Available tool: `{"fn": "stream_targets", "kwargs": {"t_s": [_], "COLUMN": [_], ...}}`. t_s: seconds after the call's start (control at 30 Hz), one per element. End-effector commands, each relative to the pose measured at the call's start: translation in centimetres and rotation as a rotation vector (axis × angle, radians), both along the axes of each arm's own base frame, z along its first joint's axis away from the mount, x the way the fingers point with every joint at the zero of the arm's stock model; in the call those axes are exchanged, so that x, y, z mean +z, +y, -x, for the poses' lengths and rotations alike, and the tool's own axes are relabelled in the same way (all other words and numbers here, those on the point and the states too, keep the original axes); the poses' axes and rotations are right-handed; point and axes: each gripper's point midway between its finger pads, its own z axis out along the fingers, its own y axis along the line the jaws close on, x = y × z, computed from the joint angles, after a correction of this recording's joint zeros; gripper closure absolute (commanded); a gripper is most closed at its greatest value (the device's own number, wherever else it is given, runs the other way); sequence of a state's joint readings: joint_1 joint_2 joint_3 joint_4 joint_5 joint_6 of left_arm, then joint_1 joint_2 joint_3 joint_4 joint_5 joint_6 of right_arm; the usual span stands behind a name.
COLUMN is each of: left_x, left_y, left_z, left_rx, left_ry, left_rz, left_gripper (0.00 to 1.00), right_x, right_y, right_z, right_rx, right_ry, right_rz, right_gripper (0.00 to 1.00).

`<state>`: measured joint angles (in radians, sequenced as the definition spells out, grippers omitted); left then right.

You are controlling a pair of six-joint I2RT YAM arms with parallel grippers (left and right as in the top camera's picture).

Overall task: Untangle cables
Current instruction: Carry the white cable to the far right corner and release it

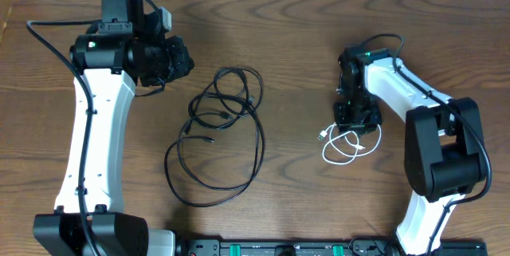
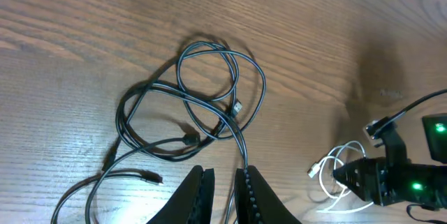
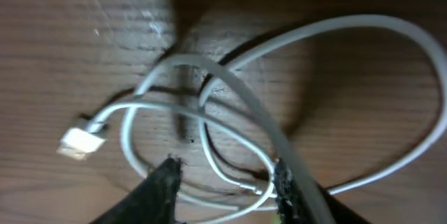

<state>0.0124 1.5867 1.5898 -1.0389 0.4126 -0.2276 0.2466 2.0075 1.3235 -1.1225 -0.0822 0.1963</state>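
A dark wooden counter (image 1: pixel 287 41) is seen from above, with 1 white robot arm at each side. In the middle lie 2 thin black cables (image 1: pixel 225 115), looped over each other in a loose tangle. The smaller loops bunch at the far end, and 1 large loop (image 1: pixel 211 196) spreads toward the near edge. It is hard to tell which strand belongs to which cable where they cross. The left wrist view shows a silver-tipped plug (image 2: pixel 236 107) inside the knot and 2 more small plug ends (image 2: pixel 150 177) lying loose beside it on the wood. The left arm (image 1: pixel 100 128) hangs high above the counter, close to the tangle. Its jaws point toward the tangle, nearly closed, with only a narrow slit between them. They hold nothing. The white cable (image 1: pixel 343 146) lies coiled in small loops at the right, well apart from the black ones, with its white plug (image 1: pixel 321 135) on the side facing them. The right arm (image 1: pixel 398 88) bends over this coil. In the right wrist view its jaws stand partly open just above the wood. Several white strands (image 3: pixel 241 102) pass between them, and 1 strand runs close against the right-hand tip. They are not closed on the cable. The white plug (image 3: pixel 78 140) rests flat on the counter to the left.
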Motion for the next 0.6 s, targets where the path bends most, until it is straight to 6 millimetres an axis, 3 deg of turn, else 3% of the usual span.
{"fn": "stream_targets", "kwargs": {"t_s": [0.0, 0.23, 0.27, 0.33, 0.37, 0.47, 0.57], "left_x": [0.1, 0.1, 0.1, 0.2, 0.2, 0.2, 0.2], "left_y": [0.2, 0.2, 0.2, 0.2, 0.2, 0.2, 0.2], "left_z": [0.0, 0.0, 0.0, -0.1, -0.1, -0.1, -0.1], "left_rx": [-0.009, -0.008, -0.008, -0.009, -0.008, -0.008, -0.008], "left_ry": [-0.010, -0.010, -0.012, -0.016, -0.017, -0.017, -0.017], "left_rz": [-0.013, -0.013, -0.013, -0.013, -0.013, -0.013, -0.013], "left_gripper": [0.83, 0.83, 0.83, 0.83, 0.83, 0.83, 0.83], "right_x": [-0.8, -3.5, -3.7, -3.5, -3.4, -1.9, 2.4], "right_y": [0.1, -0.2, -0.2, -0.1, 0.0, 0.4, -0.2], "right_z": [0.4, 1.3, 1.5, 1.3, 1.1, -1.0, -5.6], "right_rx": [0.022, 0.022, 0.022, 0.019, 0.015, -0.011, -0.055], "right_ry": [0.009, -0.016, -0.011, -0.018, -0.022, -0.072, -0.192], "right_rz": [-0.009, -0.011, -0.010, -0.014, -0.023, -0.066, -0.092], "right_gripper": [0.69, 0.74, 0.86, 0.99, 0.99, 0.99, 0.99]}}
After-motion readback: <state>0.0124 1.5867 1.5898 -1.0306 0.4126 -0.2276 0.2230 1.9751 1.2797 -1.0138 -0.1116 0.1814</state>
